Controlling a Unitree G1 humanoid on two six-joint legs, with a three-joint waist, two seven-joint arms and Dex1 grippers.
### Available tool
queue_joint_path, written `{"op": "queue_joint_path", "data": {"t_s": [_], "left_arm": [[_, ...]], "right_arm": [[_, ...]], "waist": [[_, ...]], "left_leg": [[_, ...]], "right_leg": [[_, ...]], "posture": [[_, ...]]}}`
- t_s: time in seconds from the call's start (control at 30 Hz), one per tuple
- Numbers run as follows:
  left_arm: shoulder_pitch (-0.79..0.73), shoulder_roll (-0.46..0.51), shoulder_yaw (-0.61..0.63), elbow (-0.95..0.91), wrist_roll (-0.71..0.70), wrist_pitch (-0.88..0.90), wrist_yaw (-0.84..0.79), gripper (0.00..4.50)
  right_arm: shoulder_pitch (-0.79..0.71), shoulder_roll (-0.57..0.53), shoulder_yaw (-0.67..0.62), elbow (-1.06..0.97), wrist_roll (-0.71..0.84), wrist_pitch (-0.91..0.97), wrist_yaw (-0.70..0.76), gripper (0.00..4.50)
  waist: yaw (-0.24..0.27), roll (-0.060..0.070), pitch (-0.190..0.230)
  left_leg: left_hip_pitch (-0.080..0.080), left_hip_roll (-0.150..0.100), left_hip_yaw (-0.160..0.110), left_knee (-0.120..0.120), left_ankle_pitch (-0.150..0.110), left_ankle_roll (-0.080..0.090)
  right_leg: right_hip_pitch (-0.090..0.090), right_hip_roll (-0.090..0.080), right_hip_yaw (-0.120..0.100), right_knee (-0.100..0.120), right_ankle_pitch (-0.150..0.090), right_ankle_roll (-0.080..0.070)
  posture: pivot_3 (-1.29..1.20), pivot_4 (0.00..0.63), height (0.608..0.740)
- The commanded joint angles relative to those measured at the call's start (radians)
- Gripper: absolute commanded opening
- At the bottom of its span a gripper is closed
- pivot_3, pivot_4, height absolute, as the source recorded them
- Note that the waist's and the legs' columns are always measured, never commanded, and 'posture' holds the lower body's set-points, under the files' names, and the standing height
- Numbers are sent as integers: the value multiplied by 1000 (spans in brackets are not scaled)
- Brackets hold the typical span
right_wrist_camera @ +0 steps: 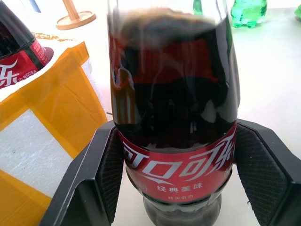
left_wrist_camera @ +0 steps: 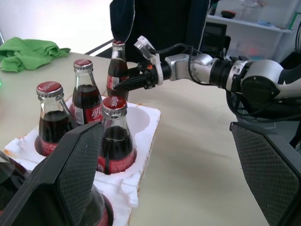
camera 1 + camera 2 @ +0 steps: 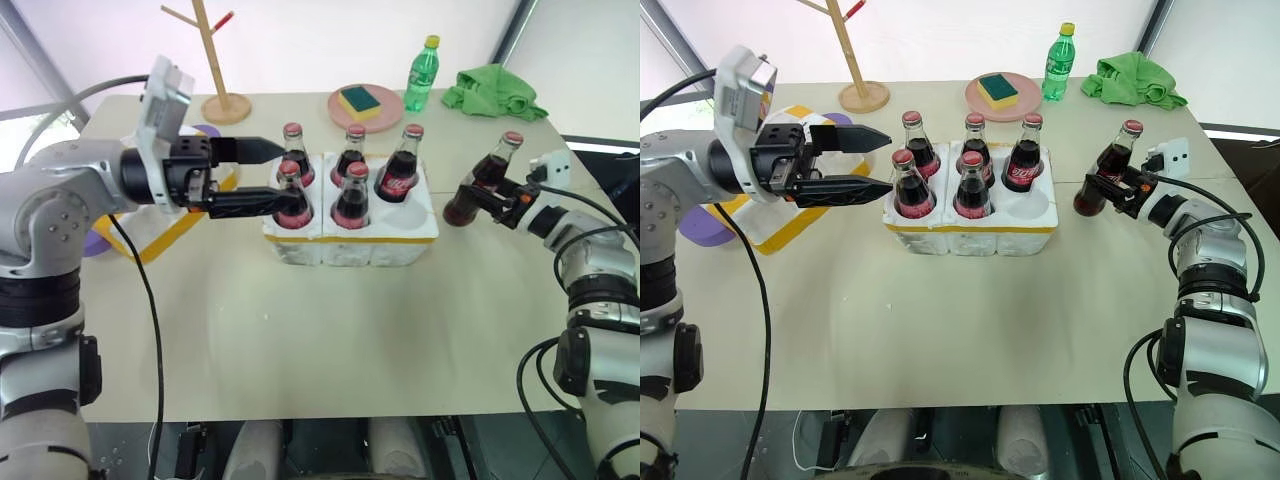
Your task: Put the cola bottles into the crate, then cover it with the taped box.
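Five cola bottles (image 3: pixel 351 196) stand in the crate (image 3: pixel 352 243); its 4 o'clock well is empty. At the crate's 3 o'clock, the right gripper (image 1: pixel 175 176) clamps the sixth bottle (image 3: pixel 482 178), pads on its label in the right wrist view. Left gripper (image 3: pixel 262 176) gapes, empty, at 9 o'clock. Head views show the taped box (image 3: pixel 775 226) behind it.

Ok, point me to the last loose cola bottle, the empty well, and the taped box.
loose cola bottle (image 3: pixel 1105 175), right eye view, its body.
empty well (image 3: pixel 1031 203), right eye view, its hollow.
taped box (image 3: pixel 790 232), right eye view, yellow-taped edge.

Taped box (image 3: pixel 160 235) was mostly hidden behind the left gripper (image 3: pixel 262 177). Sixth cola bottle (image 1: pixel 174 117) was cut off above its shoulder in the right wrist view.
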Motion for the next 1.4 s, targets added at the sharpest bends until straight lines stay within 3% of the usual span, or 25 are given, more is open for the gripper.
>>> {"op": "queue_joint_path", "data": {"t_s": [0.03, 0.23, 0.43, 0.57, 0.8, 1.4], "left_arm": [[-9, 10, 9, -27, -19, -5, 3, 4500], [11, 17, 15, -43, -33, 1, -5, 4500], [34, 16, 19, -58, -37, -12, 3, 4500], [37, 10, 20, -60, -38, -16, 9, 4500], [45, 9, 27, -66, -47, -17, 20, 4500], [29, 18, 23, -65, -61, -9, 32, 4500]], "right_arm": [[-32, -24, -25, -39, 24, 2, 38, 2768], [-69, -79, -24, -135, 39, 58, 112, 2768], [-130, -132, -23, -349, 125, 220, 262, 2768], [-168, -144, -21, -470, 181, 338, 288, 2768], [-138, -152, -23, -655, 292, 502, 359, 2768], [-6, -48, 132, -740, 230, 401, 374, 2768]], "waist": [[0, 0, 0], [1, 2, 1], [0, 6, 4], [2, 6, 4], [11, 6, 3], [5, 6, 3]], "left_leg": [[0, 0, 0, 0, 0, 0], [0, 0, 0, -1, 0, 0], [-1, 0, 1, -2, 0, 0], [-1, 0, 1, -2, 0, 0], [-2, 0, 1, -1, 0, 0], [-4, 0, 1, -1, 0, 0]], "right_leg": [[0, 0, 0, 0, 0, 0], [-1, 0, 0, 0, 0, 0], [-3, 0, 1, 0, 0, 0], [-3, 0, 1, 0, 0, 0], [-3, -1, 1, 0, 0, 0], [-4, 0, 1, 0, 0, 0]], "posture": [[0, 150, 740], [0, 150, 740], [0, 150, 740], [0, 150, 740], [0, 150, 740], [0, 150, 740]]}}
